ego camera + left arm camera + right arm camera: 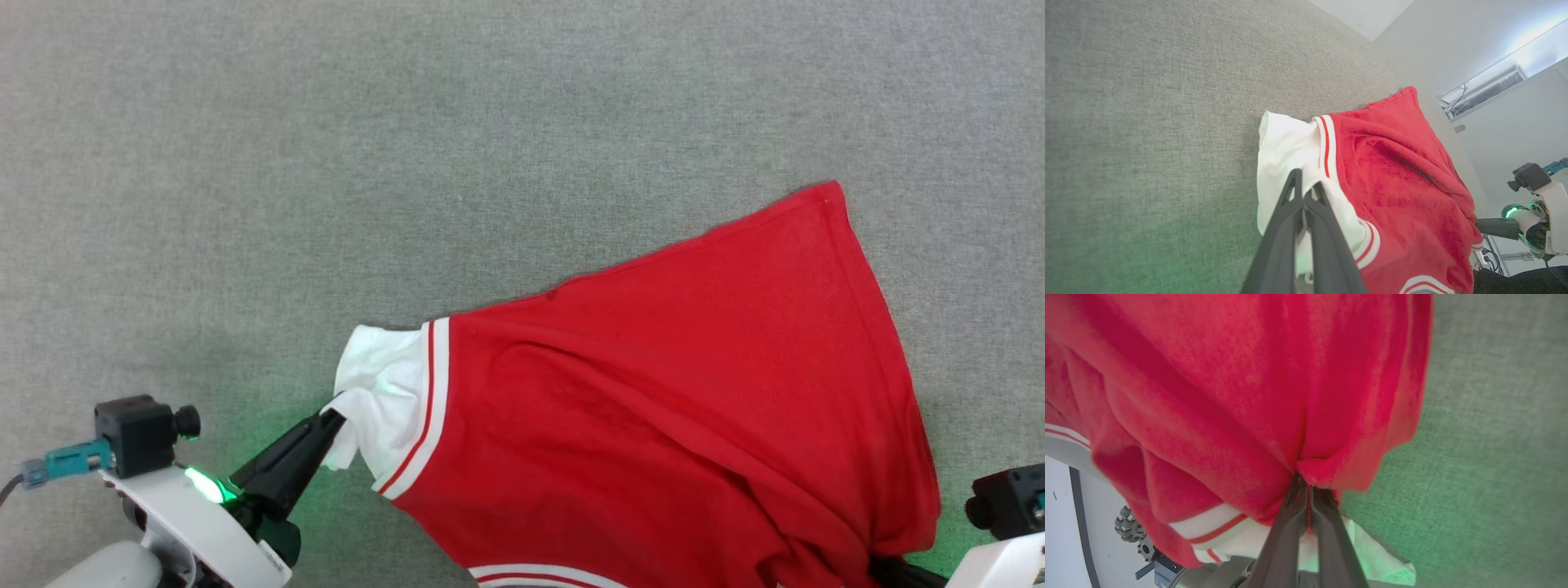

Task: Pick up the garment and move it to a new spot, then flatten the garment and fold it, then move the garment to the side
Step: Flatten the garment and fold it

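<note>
Red garment (pixel 678 392) held at two ends: left gripper (pixel 333 418), angled up-right, pinches white sleeve (pixel 380 380); right gripper (pixel 1307 484) clamps red fabric.

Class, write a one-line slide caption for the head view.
Red garment held over grey surface, left gripper shut on its white sleeve, right gripper pinching its red fabric.

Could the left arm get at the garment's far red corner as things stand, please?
Probably not: the left pincer is shut on the white sleeve of the garment, and that corner lies at the opposite end. It would have to let go first.
</note>
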You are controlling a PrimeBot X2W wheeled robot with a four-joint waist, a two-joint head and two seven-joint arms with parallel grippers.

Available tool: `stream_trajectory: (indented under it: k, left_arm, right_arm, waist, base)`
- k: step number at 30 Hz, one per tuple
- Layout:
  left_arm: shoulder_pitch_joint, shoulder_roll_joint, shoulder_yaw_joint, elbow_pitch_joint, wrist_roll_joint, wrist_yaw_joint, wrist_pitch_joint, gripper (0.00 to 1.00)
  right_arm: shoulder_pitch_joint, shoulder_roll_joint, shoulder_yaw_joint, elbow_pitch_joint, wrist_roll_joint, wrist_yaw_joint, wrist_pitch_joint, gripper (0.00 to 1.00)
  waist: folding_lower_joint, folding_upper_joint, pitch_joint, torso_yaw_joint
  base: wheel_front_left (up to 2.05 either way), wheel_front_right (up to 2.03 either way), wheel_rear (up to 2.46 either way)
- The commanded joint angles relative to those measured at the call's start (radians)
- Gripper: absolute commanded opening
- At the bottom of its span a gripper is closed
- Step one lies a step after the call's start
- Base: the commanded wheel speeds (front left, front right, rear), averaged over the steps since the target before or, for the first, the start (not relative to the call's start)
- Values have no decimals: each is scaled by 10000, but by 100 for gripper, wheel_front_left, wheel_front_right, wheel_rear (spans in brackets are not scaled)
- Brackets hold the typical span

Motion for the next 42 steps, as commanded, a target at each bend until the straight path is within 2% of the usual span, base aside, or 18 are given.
stream_trajectory:
  k: [1,4,6,7,8,12,16,19,22,28,33,38,42]
  left_arm:
    - [74,-12,-6,-21,43,24,12,0]
    - [78,23,-5,-34,48,24,12,0]
    - [99,59,13,-42,55,24,12,0]
    - [113,68,21,-54,58,24,12,0]
    - [127,78,23,-67,72,24,12,0]
    - [118,11,-15,-137,152,24,11,0]
    - [99,-90,-25,-274,233,24,11,0]
    - [62,-154,-107,-350,299,24,11,0]
    - [-125,-223,-232,-405,329,24,11,0]
    - [-501,-323,-425,-482,345,24,12,0]
    - [-763,-415,-591,-526,340,24,12,0]
    - [-1000,-531,-744,-539,333,24,12,0]
    - [-1107,-576,-787,-514,343,24,12,0]
  right_arm:
    - [348,167,384,413,-73,-1,-56,0]
    - [325,193,667,625,-174,1,-521,0]
    - [123,133,576,625,-260,-1,-909,39]
    - [59,47,539,565,-274,-4,-1057,83]
    - [-8,-27,450,435,-282,-5,-1218,100]
    - [-25,-248,-244,-370,-302,-5,-1381,100]
    - [-253,-507,-1106,-1559,-429,-4,-970,100]
    - [-883,-692,-1738,-2253,-411,-4,-564,100]
    - [-1973,-1086,-2060,-2302,-710,-5,-332,100]
    - [-4515,-1800,-862,-979,-1185,-1,-240,100]
    - [-6204,-1864,451,888,-1328,-2,-279,100]
    - [-7048,-2070,1220,2419,-1408,-2,-292,100]
    - [-7189,-2183,1464,2902,-1280,-2,-202,100]
  waist:
    - [0,0,13,-15]
    - [0,0,26,-53]
    - [0,0,20,-75]
    - [0,0,11,-82]
    - [0,0,5,-90]
    - [0,0,-55,-18]
    - [0,0,-37,85]
    - [0,0,12,186]
    - [0,0,101,342]
    - [0,0,421,657]
    - [0,0,658,912]
    - [0,0,866,1140]
    - [0,0,951,1237]
  base:
    - [0,0,0]
    - [0,0,0]
    - [0,0,0]
    - [0,0,0]
    - [0,0,0]
    - [0,0,0]
    - [0,0,0]
    - [0,0,0]
    - [0,0,0]
    - [0,0,0]
    - [0,0,0]
    - [0,0,0]
    - [0,0,0]
